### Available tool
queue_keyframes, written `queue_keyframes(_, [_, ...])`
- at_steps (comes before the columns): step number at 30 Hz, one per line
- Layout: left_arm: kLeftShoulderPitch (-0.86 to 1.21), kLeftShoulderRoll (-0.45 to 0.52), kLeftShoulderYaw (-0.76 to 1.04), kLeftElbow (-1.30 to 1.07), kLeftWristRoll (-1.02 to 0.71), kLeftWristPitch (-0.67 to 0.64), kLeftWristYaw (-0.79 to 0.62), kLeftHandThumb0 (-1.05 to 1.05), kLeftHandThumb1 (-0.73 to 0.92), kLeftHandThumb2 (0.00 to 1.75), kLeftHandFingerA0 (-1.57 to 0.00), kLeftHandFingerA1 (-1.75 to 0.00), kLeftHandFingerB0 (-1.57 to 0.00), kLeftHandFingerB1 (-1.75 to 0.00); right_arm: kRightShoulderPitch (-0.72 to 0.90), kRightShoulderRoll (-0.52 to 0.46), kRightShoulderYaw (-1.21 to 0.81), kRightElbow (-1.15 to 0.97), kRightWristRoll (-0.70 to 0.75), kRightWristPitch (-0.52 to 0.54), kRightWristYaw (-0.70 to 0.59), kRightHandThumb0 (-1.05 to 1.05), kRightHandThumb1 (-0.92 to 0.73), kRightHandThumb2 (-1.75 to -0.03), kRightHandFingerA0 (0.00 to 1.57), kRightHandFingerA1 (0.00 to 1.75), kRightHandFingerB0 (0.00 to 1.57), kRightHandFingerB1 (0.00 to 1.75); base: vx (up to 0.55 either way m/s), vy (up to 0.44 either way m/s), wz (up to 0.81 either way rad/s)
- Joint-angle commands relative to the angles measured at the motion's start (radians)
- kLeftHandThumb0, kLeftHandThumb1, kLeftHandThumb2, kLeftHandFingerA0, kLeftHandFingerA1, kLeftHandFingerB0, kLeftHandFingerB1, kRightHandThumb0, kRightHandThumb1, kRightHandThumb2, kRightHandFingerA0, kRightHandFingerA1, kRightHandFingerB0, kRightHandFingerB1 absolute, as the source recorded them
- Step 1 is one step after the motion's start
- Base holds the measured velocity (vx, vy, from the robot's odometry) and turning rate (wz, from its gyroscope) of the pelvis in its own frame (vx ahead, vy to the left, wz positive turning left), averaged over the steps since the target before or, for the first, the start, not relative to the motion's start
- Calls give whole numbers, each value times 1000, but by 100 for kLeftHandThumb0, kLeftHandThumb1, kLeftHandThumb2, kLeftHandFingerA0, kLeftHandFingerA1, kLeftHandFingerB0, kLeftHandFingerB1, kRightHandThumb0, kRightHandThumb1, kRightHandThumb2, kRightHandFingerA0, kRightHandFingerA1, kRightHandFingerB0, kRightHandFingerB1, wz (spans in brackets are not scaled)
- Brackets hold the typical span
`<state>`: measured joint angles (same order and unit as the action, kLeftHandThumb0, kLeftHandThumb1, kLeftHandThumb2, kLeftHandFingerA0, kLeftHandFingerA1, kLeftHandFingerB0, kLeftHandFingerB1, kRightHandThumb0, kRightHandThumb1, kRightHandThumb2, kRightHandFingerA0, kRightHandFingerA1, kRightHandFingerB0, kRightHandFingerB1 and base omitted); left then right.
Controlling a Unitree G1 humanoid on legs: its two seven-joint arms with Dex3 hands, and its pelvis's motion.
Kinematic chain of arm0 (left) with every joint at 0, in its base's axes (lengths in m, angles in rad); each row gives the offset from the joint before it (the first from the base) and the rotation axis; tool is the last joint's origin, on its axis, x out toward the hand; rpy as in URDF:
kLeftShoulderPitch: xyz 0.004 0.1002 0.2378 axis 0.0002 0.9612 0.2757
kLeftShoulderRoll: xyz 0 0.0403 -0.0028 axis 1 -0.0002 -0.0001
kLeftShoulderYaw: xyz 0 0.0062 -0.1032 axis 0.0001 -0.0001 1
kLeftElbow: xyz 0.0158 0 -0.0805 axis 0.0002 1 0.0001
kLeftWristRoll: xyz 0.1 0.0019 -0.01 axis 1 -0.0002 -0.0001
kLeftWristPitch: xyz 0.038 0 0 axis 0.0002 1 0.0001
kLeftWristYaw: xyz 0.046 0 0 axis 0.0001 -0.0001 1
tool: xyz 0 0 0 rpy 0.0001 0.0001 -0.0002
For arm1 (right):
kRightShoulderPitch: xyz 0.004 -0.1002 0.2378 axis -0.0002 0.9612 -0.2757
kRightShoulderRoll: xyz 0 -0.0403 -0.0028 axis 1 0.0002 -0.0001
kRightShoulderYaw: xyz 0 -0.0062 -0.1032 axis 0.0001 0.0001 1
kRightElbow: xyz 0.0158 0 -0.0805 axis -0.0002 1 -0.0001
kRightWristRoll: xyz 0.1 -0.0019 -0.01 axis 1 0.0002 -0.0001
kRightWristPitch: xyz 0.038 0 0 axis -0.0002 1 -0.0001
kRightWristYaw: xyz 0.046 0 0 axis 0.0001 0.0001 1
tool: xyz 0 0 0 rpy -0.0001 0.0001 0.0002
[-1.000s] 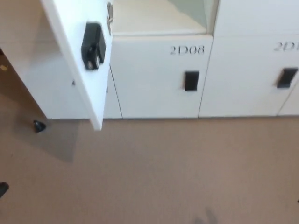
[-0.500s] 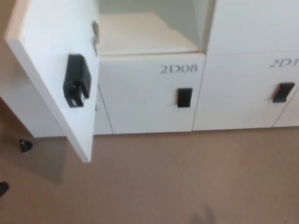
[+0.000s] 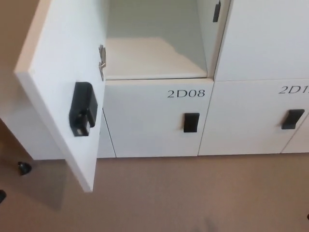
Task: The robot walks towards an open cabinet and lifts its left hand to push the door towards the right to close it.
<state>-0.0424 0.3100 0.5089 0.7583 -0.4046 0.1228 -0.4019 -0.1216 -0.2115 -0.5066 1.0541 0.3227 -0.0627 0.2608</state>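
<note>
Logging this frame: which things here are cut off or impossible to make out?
- Both robot hands: outside the head view.
- Open door: top cut by the upper edge.
- Right-hand label: cut by the right edge after "2D1".
- Open compartment: upper part beyond the frame.
- Dark object on the floor: too small to identify.

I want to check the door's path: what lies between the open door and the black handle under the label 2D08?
In the head view, only plain white panel of the 2D08 door lies between the open door and the black handle.

Tan carpeted floor [image 3: 193, 193], white cabinet [image 3: 154, 123] standing on it, small black object [image 3: 24, 167] at left
</note>
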Motion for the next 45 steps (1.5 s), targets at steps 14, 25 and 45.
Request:
queue_keyframes(14, [-8,19,-12,11,7,-10,10,4,81,81,-33,-55,-30,-37,0,-12,18,16,4,-4,-16,-18,-72,-60,68,56,53,48,142,-255,0])
queue_keyframes(25, [-19,23,-17,12,1,-5,2,3,80,82,-32,-59,-28,-38,5,-10,12,2,19,8,-14,-18,-75,-61,63,54,52,48,185,146,-8])
queue_keyframes(45, [2,0,-35,-106,6,-4,34,3,81,76,-33,-56,-32,-38,20,-20,20,45,6,-36,26,-28,-65,-76,59,60,50,55,18,-45,1])
